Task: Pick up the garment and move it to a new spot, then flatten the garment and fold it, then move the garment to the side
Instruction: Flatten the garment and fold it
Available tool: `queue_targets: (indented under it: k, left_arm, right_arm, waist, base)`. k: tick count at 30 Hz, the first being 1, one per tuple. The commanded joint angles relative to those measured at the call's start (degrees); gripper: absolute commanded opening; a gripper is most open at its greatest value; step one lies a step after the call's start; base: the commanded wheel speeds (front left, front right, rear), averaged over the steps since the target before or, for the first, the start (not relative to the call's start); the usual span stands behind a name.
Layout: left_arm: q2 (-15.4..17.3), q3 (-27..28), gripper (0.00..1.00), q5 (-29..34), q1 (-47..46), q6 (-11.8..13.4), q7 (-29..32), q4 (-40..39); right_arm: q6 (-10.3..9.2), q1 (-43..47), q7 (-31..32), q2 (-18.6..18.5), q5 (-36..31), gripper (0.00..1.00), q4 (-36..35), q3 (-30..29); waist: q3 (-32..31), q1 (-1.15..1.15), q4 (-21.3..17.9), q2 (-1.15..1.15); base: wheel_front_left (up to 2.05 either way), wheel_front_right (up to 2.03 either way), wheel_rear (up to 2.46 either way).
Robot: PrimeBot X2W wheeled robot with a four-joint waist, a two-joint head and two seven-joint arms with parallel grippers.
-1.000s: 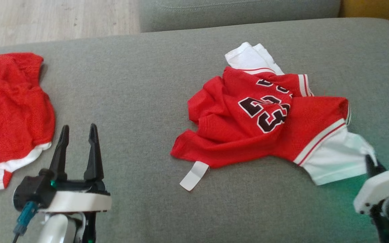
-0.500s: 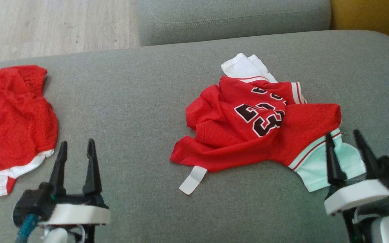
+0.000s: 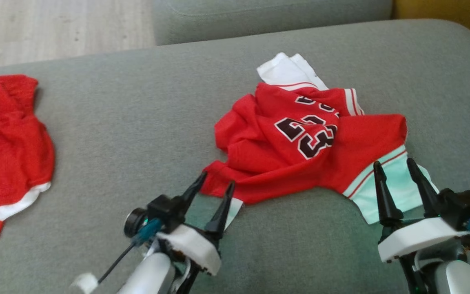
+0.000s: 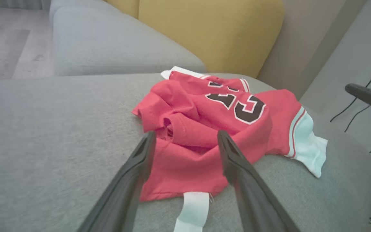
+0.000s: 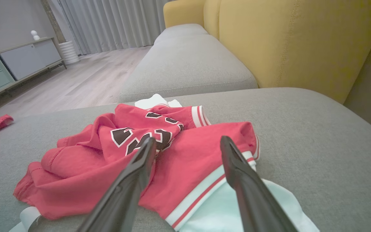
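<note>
A crumpled red jersey (image 3: 300, 151) with a black "23" and white trim lies on the grey sofa seat (image 3: 137, 122). It also fills the middle of the left wrist view as the jersey (image 4: 211, 129) and of the right wrist view as the jersey (image 5: 140, 151). My left gripper (image 3: 216, 182) is open, its tips at the jersey's near left hem, just above the white label (image 4: 193, 209). My right gripper (image 3: 395, 164) is open too, over the pale white panel (image 3: 390, 188) at the jersey's near right corner. Nothing is held.
A second red garment (image 3: 8, 143) with a white hem lies at the seat's far left. Behind the seat are another grey cushion (image 3: 267, 16), a yellow backrest (image 5: 301, 42) and wooden floor (image 3: 55, 28). Bare grey seat lies between the two garments.
My left gripper has swung right, from beside the second garment to the jersey's near left hem. My right gripper opened and moved left over the white panel. The camera shifted somewhat.
</note>
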Motion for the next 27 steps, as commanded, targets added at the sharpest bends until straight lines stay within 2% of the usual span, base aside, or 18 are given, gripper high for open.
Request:
queue_targets:
  k: [1, 4, 9, 15, 17, 18, 19, 20, 24, 27]
  left_arm:
    - [0.0, 1.3, 1.0, -0.2, -2.4, -0.1, 0.1, -0.8]
    - [-0.6, 0.1, 1.0, -0.7, -4.9, 0.8, 1.2, 3.7]
    - [-1.0, 0.6, 1.0, -0.2, -7.9, 6.4, 3.3, 10.5]
    - [-1.2, 1.1, 1.0, -0.5, -10.3, 11.5, 6.4, 15.6]
    - [-1.2, 1.0, 1.0, -0.8, -11.0, 12.3, 7.1, 16.8]
    - [-1.2, 0.8, 0.8, -1.0, -11.3, 12.3, 7.6, 17.4]
    - [-1.2, 0.4, 0.15, -1.3, -11.6, 11.8, 8.0, 17.9]
    - [-1.2, -0.1, 0.0, -1.7, -11.7, 11.1, 8.5, 18.4]
    - [-1.3, -1.5, 0.0, -3.4, -12.2, 8.7, 8.5, 19.1]
    - [-1.2, 1.0, 0.0, -5.4, -12.3, 10.4, 3.2, 18.5]
  right_arm:
    - [0.44, -2.7, 0.0, -0.4, 0.3, 1.0, -2.2, 1.5]
    - [0.44, -3.2, 0.0, -0.4, 0.5, 1.0, -2.0, 2.1]
    - [0.44, -3.8, -0.3, -0.4, 1.1, 1.0, -1.9, 2.6]
    - [0.44, -3.9, -0.4, -0.4, 1.4, 1.0, -1.9, 2.4]
    - [0.44, -4.1, -0.3, -0.4, 1.5, 1.0, -1.8, 2.5]
    - [0.44, -4.2, -0.3, -0.4, 1.6, 1.0, -1.8, 2.5]
    - [0.44, -4.3, -0.2, -0.4, 1.6, 1.0, -1.8, 2.6]
    - [0.44, -4.4, -0.2, -0.4, 1.7, 1.0, -1.8, 2.6]
    - [0.44, -4.5, -0.2, -0.4, 1.9, 1.0, -2.0, 2.5]
    - [0.44, -4.4, 0.0, -0.4, 2.1, 1.0, -2.1, 2.4]
  waist:
    - [0.7, 0.0, -0.8, 0.0]
    - [1.4, 0.0, -2.0, 0.0]
    - [2.3, 0.0, -3.4, 0.0]
    - [3.2, 0.0, -3.1, 0.0]
    - [3.3, 0.0, -2.7, 0.0]
    - [3.3, 0.0, -2.5, 0.0]
    - [3.3, 0.0, -2.2, 0.0]
    - [3.3, 0.0, -2.0, 0.0]
    - [3.2, 0.0, -0.9, 0.0]
    - [2.8, 0.0, 0.5, 0.0]
  base:
    - [0.0, 0.0, 0.0]
    - [0.0, 0.0, 0.0]
    - [0.0, 0.0, 0.0]
    - [0.0, 0.0, 0.0]
    - [0.0, 0.0, 0.0]
    - [0.0, 0.0, 0.0]
    - [0.0, 0.0, 0.0]
    - [0.0, 0.0, 0.0]
    - [0.0, 0.0, 0.0]
    - [0.0, 0.0, 0.0]
